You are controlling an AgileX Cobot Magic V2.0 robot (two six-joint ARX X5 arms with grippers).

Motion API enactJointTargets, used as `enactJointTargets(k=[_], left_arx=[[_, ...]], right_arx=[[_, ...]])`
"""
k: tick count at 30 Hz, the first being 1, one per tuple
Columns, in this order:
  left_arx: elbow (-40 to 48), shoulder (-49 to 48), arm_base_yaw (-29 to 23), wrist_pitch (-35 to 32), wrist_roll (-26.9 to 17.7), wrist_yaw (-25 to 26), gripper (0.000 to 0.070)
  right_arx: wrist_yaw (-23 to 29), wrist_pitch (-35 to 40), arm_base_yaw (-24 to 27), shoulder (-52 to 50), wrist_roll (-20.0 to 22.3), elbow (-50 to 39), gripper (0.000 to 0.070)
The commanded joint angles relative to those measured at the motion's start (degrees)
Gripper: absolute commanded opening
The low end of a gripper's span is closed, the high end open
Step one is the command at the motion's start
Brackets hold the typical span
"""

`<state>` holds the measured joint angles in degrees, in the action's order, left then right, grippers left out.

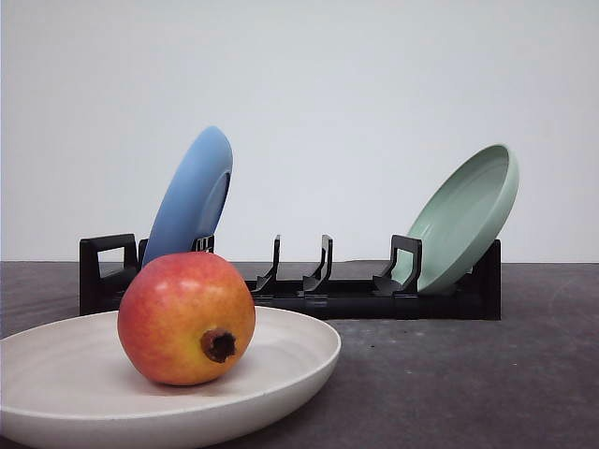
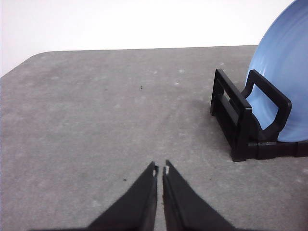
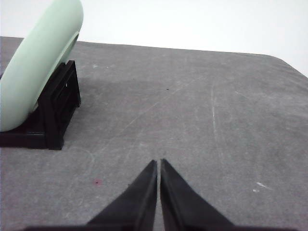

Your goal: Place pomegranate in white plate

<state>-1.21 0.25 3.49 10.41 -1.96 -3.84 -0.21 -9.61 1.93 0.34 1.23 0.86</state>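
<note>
Glistening red-orange pomegranate (image 1: 186,318); dark crown

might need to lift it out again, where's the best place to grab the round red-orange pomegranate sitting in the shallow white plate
Probably across the round red-orange pomegranate at its widest middle, coming from above. It sits in the shallow white plate, whose raised rim hinders a low side approach. Its dark crown stub faces the camera, so place the fingers left and right, on smooth skin.

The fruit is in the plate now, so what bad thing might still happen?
The pomegranate is round and sits on the white plate, which is shallow, so a bump to the table might roll it toward the low rim. The blue plate and green plate lean in the black rack; a knock might tip them.
</note>
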Motion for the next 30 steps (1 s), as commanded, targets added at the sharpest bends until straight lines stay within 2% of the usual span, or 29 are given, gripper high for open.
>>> enactJointTargets(k=[1, 30], left_arx=[[0.53, -0.07, -0.09, 0.31, -0.38, 0.24, 0.0000], [0.52, -0.07, -0.09, 0.31, -0.37, 0.24, 0.0000]], right_arx=[[0.17, 0.59, 0.04, -0.13, -0.66, -0.22, 0.0004], [0.17, 0.59, 0.03, -0.13, -0.66, -0.22, 0.0004]])
